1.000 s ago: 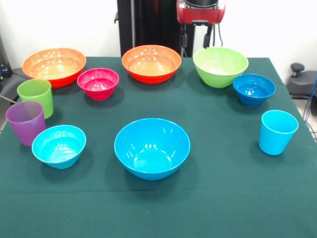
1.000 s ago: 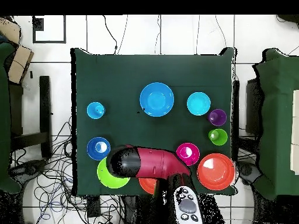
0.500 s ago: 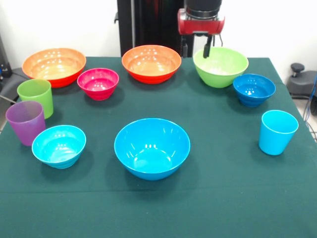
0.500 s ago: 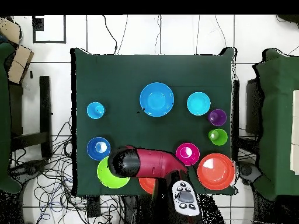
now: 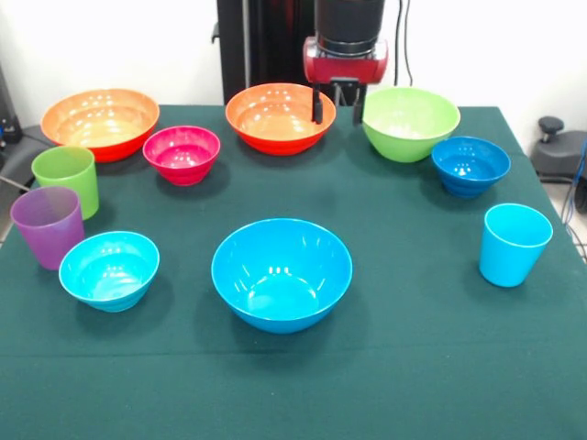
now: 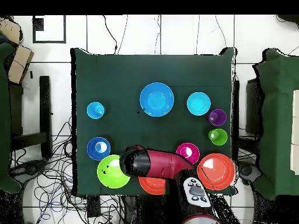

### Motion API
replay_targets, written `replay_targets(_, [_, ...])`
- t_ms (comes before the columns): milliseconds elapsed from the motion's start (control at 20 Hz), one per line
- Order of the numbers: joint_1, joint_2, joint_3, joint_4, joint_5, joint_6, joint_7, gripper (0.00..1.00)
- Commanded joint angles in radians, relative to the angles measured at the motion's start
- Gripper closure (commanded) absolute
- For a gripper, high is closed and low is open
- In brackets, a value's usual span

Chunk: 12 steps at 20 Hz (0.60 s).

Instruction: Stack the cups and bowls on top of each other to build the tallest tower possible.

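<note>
All bowls and cups stand apart on the green table; no tower stands. My gripper (image 5: 337, 104) hangs open and empty at the far side, between the middle orange bowl (image 5: 280, 117) and the large lime green bowl (image 5: 408, 122). The large blue bowl (image 5: 282, 272) sits near the centre front. The second orange bowl (image 5: 99, 121), magenta bowl (image 5: 182, 153), lime green cup (image 5: 66, 179), purple cup (image 5: 48, 226) and cyan bowl (image 5: 109, 269) are on the left. The dark blue bowl (image 5: 470, 165) and light blue cup (image 5: 514, 244) are on the right. In the overhead view the arm (image 6: 149, 163) hides the gripper.
The black pedestal (image 5: 266, 41) rises behind the table's far edge. In the overhead view the arm covers part of one orange bowl (image 6: 150, 186) and reaches the lime green bowl (image 6: 110, 172). Cables lie on the floor (image 6: 52, 181) beside the table.
My gripper has moved from over the lime green bowl's rim toward the middle orange bowl, and both its fingers now show. The bowls and cups have not moved.
</note>
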Motion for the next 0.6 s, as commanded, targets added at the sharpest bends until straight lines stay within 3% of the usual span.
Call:
replay_targets(50, [0.006, 0.076, 0.058, 0.026, -0.062, -0.080, 0.093, 0.00])
replay_targets(600, [0.035, 0.004, 0.060, 0.075, -0.039, -0.043, 0.118, 0.00])
